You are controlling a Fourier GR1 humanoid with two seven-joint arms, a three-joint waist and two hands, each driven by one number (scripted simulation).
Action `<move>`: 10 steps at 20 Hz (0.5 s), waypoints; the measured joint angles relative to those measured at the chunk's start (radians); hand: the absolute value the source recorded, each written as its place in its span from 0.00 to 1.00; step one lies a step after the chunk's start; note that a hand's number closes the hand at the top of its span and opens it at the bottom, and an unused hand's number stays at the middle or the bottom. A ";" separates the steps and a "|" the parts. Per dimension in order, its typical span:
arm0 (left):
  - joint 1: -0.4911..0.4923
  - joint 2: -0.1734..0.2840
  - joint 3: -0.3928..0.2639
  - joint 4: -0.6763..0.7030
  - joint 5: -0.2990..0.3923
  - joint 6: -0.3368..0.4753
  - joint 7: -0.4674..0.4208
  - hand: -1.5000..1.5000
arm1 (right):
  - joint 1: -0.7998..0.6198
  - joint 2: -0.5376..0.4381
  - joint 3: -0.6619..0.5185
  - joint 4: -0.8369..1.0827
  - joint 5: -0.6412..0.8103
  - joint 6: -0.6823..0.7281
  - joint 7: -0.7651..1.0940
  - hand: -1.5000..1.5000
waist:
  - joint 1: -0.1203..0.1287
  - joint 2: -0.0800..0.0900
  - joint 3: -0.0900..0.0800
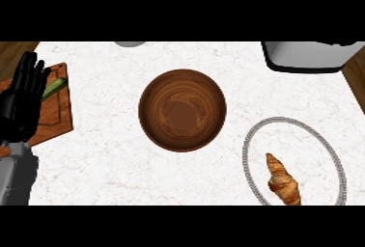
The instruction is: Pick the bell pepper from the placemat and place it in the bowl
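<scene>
Head view: bell pepper (53, 89) just beside left hand (21, 99) fingers (30, 72).

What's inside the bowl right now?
Nothing visible: the bowl shows only its bare wooden inside, fully in view. No pepper is in it. The croissant lies on the oval mat to the right, and the left hand rests open at the left edge.

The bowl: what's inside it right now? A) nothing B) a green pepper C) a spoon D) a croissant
A: the wooden bowl shows only its bare brown inside, and the croissant lies apart on the placemat to its right.
</scene>
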 measured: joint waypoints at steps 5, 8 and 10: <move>-0.003 0.014 0.017 0.000 0.011 -0.004 0.017 0.50 | -0.055 0.098 0.043 -0.026 -0.012 0.050 0.080 1.00 | -0.014 -0.004 0.000; 0.011 0.010 0.015 -0.005 0.008 -0.004 0.012 0.50 | -0.069 0.170 0.073 -0.048 -0.013 0.064 0.129 1.00 | -0.017 -0.005 0.000; 0.014 0.005 0.011 -0.013 0.005 0.001 0.021 0.50 | -0.068 0.213 0.094 -0.070 -0.015 0.080 0.159 1.00 | -0.023 -0.007 0.000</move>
